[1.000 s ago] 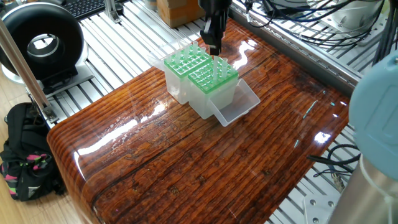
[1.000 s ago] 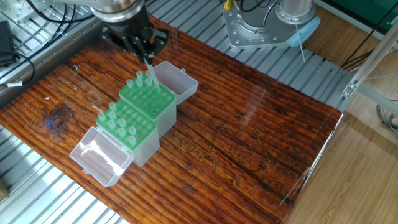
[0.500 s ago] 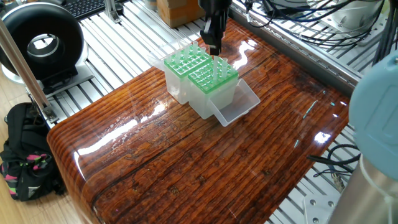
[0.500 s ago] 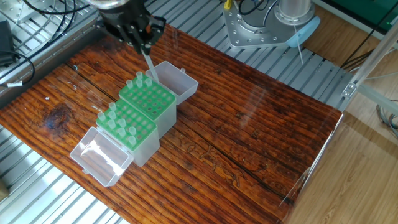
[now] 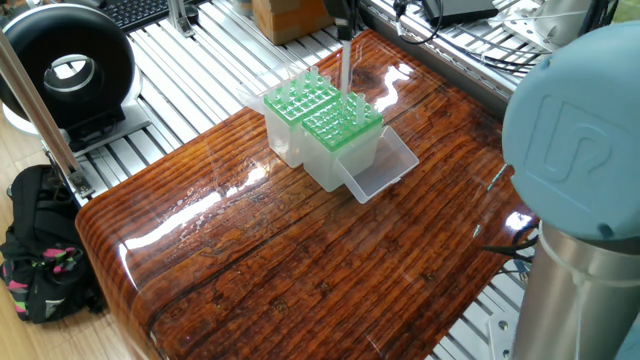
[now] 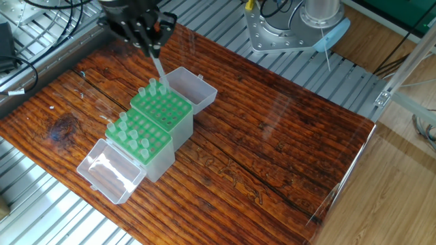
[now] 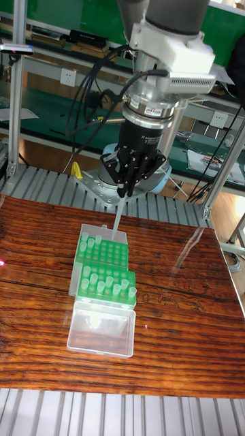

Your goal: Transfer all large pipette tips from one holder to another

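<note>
Dark, glossy wooden tabletop point(image 6: 272, 136) fills my screens, framed by ribbed metal rails. Reading the other fixed view from left to right: a clear hinged lid point(image 6: 109, 170) lies open at the near left, joined to the first green-topped holder point(image 6: 143, 139), which has about ten pipette tips point(image 6: 129, 133) standing in its holes. Touching it, further along, is the second holder point(image 6: 167, 109) with only four tips at its far corner, and its own clear lid point(image 6: 193, 87) lies open beyond.

Above that second holder hangs my gripper point(image 6: 151, 49), its fingers closed narrowly on a single tip point(image 6: 159, 69) that points down, clear of the rack. I judge I am mid-transfer, carrying one tip between holders. Which way it is travelling I cannot tell from this moment alone.

The next move calls for lining the point over an empty hole and lowering straight.

Neighbouring tips stand close by and could be knocked. To the right, the arm's metal base point(image 6: 286, 30) sits well apart.
</note>
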Controlling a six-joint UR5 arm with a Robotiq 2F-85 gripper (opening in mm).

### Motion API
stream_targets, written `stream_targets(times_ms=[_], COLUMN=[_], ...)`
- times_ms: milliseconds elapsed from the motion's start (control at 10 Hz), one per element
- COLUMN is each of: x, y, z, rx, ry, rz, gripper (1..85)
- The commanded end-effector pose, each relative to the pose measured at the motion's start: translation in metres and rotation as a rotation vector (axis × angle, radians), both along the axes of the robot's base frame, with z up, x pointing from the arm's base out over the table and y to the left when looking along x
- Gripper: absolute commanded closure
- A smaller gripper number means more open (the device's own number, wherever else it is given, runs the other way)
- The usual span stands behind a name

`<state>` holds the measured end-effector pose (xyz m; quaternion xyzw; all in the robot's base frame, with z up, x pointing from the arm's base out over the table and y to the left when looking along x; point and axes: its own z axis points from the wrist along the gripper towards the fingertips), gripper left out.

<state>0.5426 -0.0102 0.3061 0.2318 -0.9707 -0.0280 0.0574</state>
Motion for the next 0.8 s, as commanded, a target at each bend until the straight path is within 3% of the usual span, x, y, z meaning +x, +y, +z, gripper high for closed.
stream_targets(times_ms=[0, 300, 700], x=[0.025, 0.044, 0.075], y=[0.004, -0.001, -0.013], z=[0.012, 0.012, 0.002], rx=[0.008, 0.021, -0.008], ry=[-0.09, -0.127, -0.159], rz=[0.011, 0.054, 0.101], gripper=[71.3, 71.3, 71.3])
